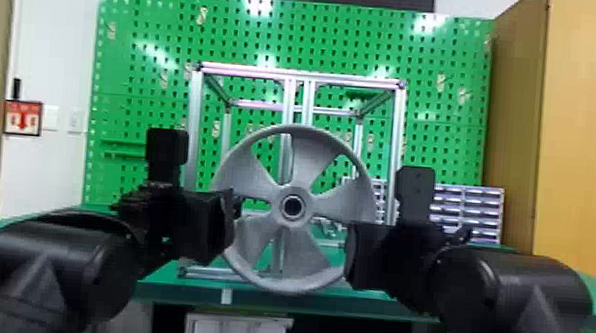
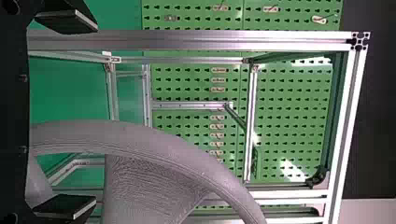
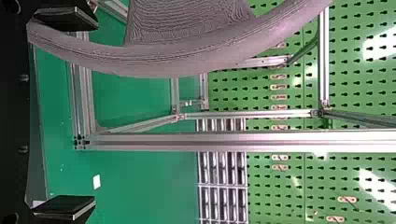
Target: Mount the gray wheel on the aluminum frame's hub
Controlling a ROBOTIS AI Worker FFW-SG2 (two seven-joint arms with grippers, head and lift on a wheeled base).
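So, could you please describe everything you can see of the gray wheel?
The gray wheel has a round rim, five broad spokes and a dark, round opening at its center; fine ridges suggest printed plastic. It is upright, facing the head camera, in front of the aluminum frame, between the left gripper and right gripper. I can't tell what touches it.

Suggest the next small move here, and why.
I would probably ease the left gripper and right gripper back from the gray wheel: both are open and neither clamps it, yet it is upright in front of the aluminum frame, so the hub likely carries it. How deeply it is seated, I cannot tell.
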